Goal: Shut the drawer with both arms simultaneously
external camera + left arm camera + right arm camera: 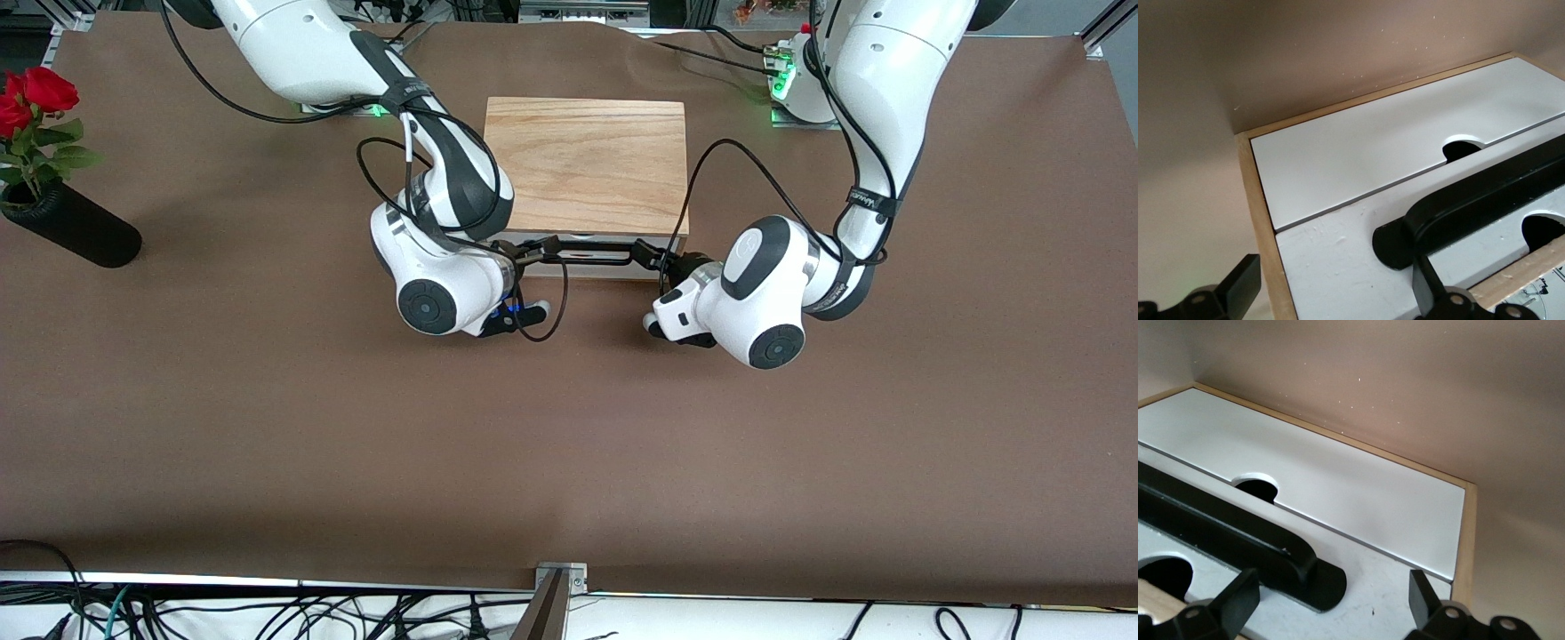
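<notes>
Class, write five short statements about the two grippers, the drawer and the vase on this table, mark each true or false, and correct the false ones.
1. The left gripper is at the end of the drawer's handle toward the left arm's end of the table. True.
2. The right gripper hangs over the vase. False: it is at the handle's other end.
3. Both grippers' fingers are open. True.
4. The drawer has a red front. False: it is white.
5. The vase holds red roses. True.
</notes>
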{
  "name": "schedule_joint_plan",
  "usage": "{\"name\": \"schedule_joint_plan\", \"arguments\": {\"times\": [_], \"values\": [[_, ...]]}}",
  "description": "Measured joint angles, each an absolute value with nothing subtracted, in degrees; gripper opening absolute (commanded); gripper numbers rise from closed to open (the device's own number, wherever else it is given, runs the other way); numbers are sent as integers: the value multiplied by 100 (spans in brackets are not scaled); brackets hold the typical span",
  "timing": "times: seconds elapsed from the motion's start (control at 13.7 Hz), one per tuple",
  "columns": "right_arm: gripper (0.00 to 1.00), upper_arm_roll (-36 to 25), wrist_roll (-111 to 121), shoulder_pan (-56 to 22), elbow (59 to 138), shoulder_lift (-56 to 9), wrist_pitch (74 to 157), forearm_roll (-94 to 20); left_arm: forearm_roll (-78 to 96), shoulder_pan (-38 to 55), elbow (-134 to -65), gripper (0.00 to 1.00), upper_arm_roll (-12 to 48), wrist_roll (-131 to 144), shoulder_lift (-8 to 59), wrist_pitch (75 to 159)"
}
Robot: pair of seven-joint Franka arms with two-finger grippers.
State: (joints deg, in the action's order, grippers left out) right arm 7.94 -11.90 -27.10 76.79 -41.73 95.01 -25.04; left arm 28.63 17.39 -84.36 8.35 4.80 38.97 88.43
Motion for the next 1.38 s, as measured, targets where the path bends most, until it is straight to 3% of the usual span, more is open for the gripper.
{"name": "schedule_joint_plan", "arguments": {"times": [0.51,0.87,1.38], "values": [[100,797,-1065,-2702,7633,-4174,9540,-2504,2863,1739,-8418,100,835,479,3891,8839],[100,774,-779,-2464,6974,-4150,9608,-2490,2839,1631,-8008,100,778,474,3698,8780],[100,-352,-331,-2326,6278,-4053,9646,-2219,1764,907,-7105,100,662,323,3009,8745]]}}
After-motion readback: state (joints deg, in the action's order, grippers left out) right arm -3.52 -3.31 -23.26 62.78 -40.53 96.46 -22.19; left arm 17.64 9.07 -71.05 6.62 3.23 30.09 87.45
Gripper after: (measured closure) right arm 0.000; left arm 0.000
